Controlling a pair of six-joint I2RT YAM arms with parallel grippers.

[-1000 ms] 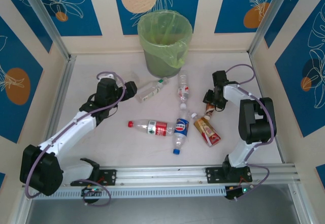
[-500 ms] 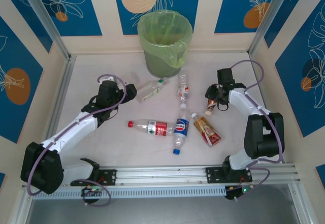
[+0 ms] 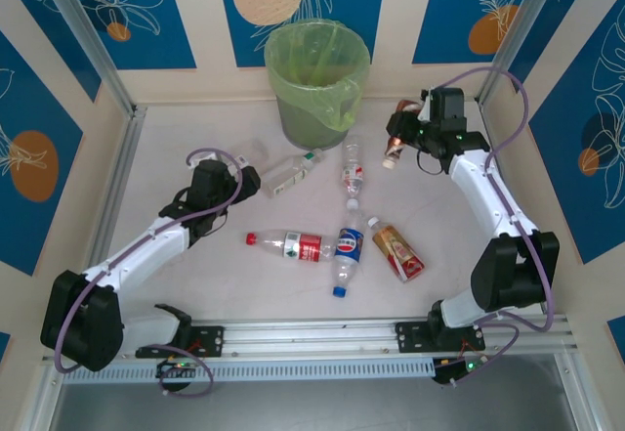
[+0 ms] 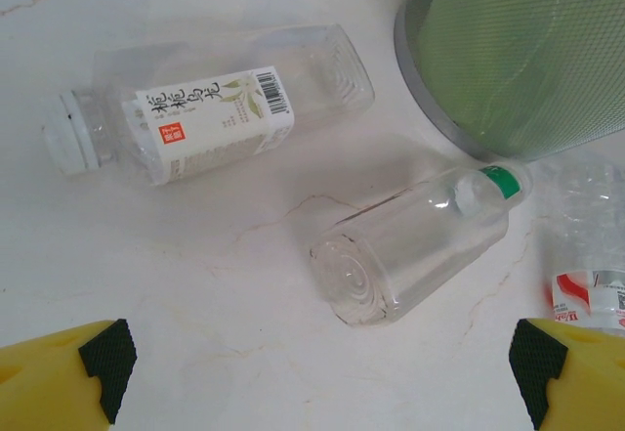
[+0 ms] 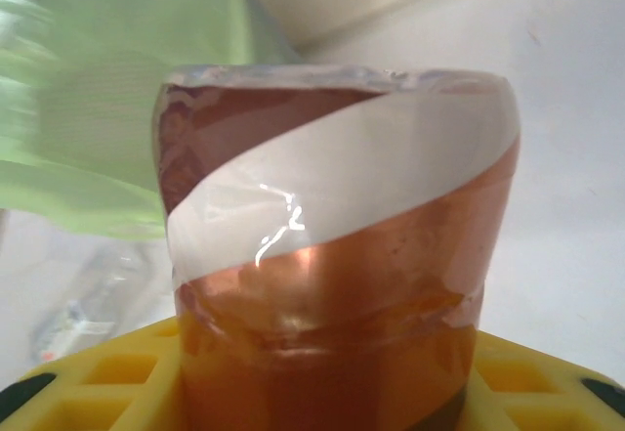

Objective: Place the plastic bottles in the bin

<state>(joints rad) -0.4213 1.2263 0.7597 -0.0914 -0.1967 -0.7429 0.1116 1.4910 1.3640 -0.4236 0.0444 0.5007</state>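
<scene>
Quick status: we're mid-carry on one bottle. The right tool [image 3: 406, 128] is closed snugly around a brown-labelled plastic bottle [image 3: 393, 148] with a white swirl on it, gripping it around the middle with the base pointing away. It's up off the white surface [image 3: 254, 289], just right of the round grey bin with the light-green bag liner [image 3: 311, 118]. As far as I can tell it isn't over the opening yet.

The left tool [image 3: 248, 177] is spread wide and holding nothing. It hovers over the left-middle of the surface, facing two bottles lying on their sides near the bin's foot: a clear green-capped bottle [image 4: 420, 245] and a white-labelled bottle [image 4: 195, 123].

Other bottles lie in the middle: a red-labelled bottle with a red cap [image 3: 293, 245], a blue-labelled bottle [image 3: 347, 247], an orange-red-labelled bottle [image 3: 398, 253] and a small clear bottle [image 3: 354, 179].

My guess for the next move: swing the held bottle left until it's properly over the bag's mouth, then let go. Release too early and it likely bounces off the rim. After that, the left tool looks well placed for the green-capped one.
</scene>
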